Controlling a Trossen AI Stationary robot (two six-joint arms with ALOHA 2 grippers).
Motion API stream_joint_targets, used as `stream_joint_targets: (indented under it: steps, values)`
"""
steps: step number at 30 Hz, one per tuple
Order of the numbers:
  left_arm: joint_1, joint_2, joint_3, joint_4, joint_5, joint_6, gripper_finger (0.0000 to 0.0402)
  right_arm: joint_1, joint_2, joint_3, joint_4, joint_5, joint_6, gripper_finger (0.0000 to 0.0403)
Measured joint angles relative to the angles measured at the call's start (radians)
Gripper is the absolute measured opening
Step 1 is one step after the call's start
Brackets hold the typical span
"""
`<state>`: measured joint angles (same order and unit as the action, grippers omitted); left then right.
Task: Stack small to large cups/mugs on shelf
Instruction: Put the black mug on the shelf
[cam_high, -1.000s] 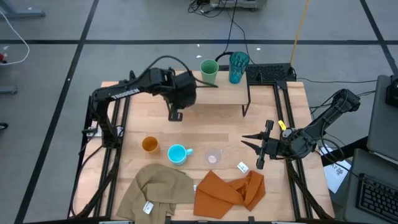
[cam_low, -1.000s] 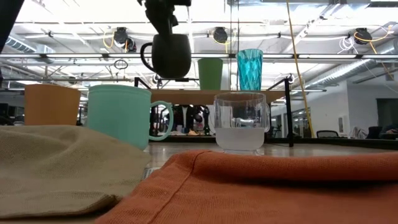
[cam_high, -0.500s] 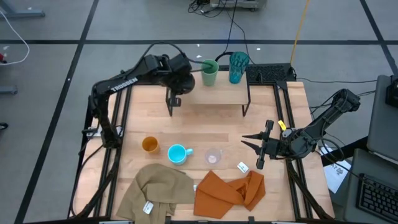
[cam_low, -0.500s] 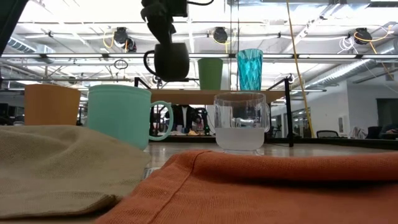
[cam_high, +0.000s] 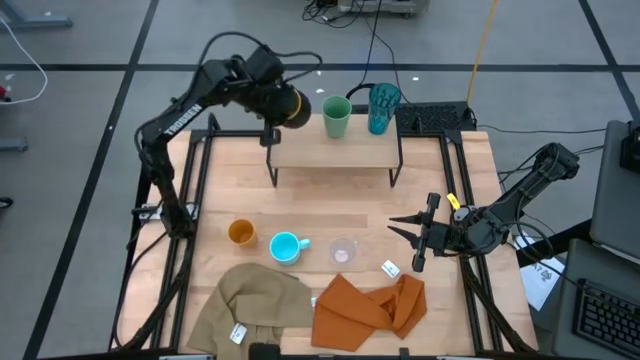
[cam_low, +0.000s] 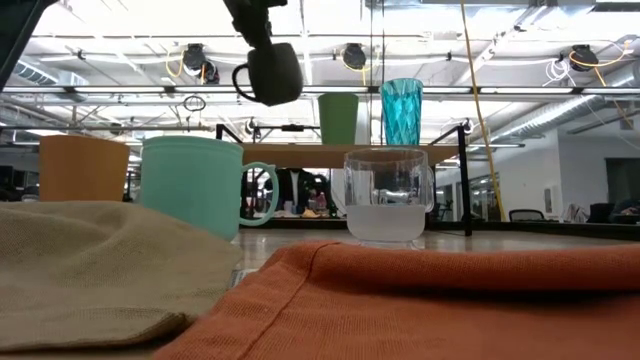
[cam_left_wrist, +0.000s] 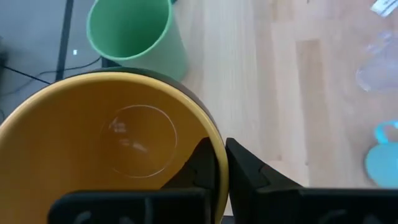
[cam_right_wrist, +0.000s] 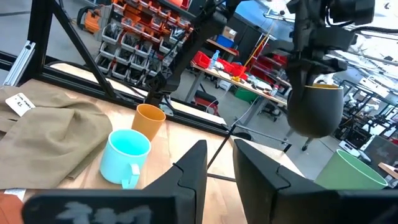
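Observation:
My left gripper (cam_high: 278, 103) is shut on the black mug with the yellow inside (cam_high: 293, 108), high above the far left corner of the shelf (cam_high: 335, 152). The green cup (cam_high: 337, 116) and the teal tumbler (cam_high: 383, 107) stand on the shelf's far edge, right of the mug. On the tabletop stand the orange cup (cam_high: 240, 233), the light blue mug (cam_high: 287, 246) and the clear cup (cam_high: 343, 252). My right gripper (cam_high: 398, 230) waits at the table's right side, a little open, with nothing between its fingers. My left gripper pinches the mug's wall at the rim (cam_left_wrist: 217, 163), one finger inside the mug and one outside. The fingers come slanting down from above. The mug (cam_low: 272, 73) hangs below them, lifted clear and higher than the shelf top, its handle (cam_low: 240, 82) away from the green cup.
A tan cloth (cam_high: 250, 305) and an orange cloth (cam_high: 370, 305) lie along the table's near edge, with a small white tag (cam_high: 390, 268) beside them. Bare shelf board (cam_high: 300, 150) shows left of the green cup. Black frame rails run along both table sides.
My left gripper has swung toward the table's far edge and risen, carrying the black mug. It started over the shelf's front left part and is now above its far left corner. The wrist has turned a little on the way. The mug stays clear of the shelf.

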<state>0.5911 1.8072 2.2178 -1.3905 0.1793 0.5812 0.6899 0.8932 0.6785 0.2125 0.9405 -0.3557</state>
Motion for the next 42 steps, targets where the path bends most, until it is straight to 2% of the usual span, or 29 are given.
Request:
stream_joint_targets:
  steps: [4,10,13,22,25,42]
  values:
    - [0.036,0.046,0.032,-0.050,-0.030,0.004,0.0016,-0.001,0.000,0.000,0.000,0.000,0.000,0.0070]
    - [0.049,0.127,0.102,-0.077,-0.004,0.043,0.0016,-0.001,0.000,0.000,0.008,0.000,0.000,0.0070]
    - [0.050,0.157,0.138,-0.060,0.043,0.052,0.0016,-0.001,0.000,0.000,0.010,0.000,0.000,0.0070]
    - [0.084,0.150,0.139,-0.081,-0.004,0.019,0.0016,-0.001,0.000,0.000,0.009,0.000,-0.018,0.0070]
    - [0.079,0.146,0.139,-0.092,0.026,0.012,0.0016,-0.001,0.000,0.000,0.008,0.000,-0.023,0.0070]
    - [0.038,0.171,0.139,-0.081,0.031,0.028,0.0016,-0.001,0.000,0.000,0.008,0.000,-0.023,0.0070]
